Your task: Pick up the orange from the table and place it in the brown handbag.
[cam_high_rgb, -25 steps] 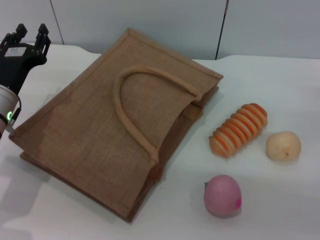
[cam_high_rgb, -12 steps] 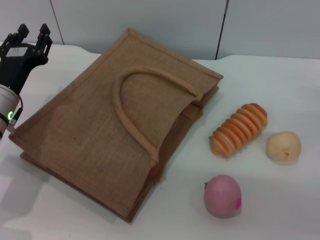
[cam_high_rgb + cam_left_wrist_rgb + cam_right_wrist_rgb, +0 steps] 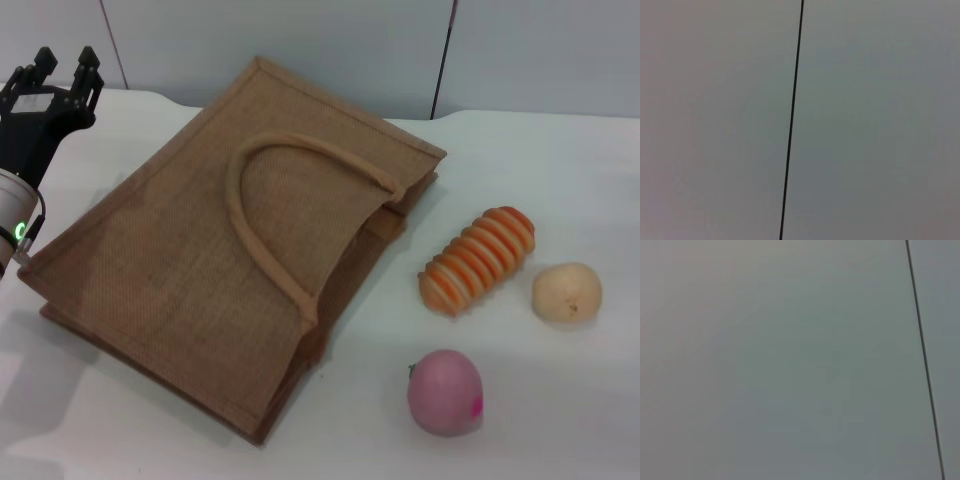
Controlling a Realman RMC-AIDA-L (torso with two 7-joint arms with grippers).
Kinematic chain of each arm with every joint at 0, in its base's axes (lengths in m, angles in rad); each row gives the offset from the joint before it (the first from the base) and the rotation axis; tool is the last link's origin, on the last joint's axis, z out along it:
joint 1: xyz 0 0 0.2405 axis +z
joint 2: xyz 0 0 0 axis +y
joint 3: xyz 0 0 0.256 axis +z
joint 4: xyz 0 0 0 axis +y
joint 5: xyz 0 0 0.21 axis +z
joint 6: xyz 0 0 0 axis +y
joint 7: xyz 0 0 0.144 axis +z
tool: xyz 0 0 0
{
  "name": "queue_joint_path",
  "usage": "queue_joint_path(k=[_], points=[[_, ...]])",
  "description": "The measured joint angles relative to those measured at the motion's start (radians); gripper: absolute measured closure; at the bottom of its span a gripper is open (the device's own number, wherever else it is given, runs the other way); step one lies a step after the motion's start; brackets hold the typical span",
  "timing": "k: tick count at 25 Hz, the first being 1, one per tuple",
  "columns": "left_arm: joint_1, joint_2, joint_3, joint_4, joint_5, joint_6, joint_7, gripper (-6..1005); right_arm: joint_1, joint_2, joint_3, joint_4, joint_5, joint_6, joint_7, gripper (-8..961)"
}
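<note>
The brown handbag point(image 3: 230, 250) lies flat on the white table point(image 3: 560, 170), with one light tan handle point(image 3: 262, 200) looped on top. No red-orange round orange shows in any view; it is hidden or out of view. My left gripper point(image 3: 62, 62) is at the far left, raised beside the bag's back corner, fingers pointing forward, apart and empty. My right gripper is out of view. Both wrist views show only a grey wall with a dark seam.
Right of the bag lie an orange-and-white ridged oblong piece point(image 3: 478, 260), a pale peach ball point(image 3: 567, 292) and a pink round fruit point(image 3: 445, 391). A grey panelled wall stands behind the table.
My left gripper has not moved. Nothing else has moved.
</note>
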Motion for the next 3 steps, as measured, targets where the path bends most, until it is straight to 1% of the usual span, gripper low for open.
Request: queue_joint_path(k=[3], points=[[0.0,0.0,0.0,0.0,0.0,0.0,0.0,473,0.0,0.0,0.0,0.0,0.0,0.0,0.001,71]])
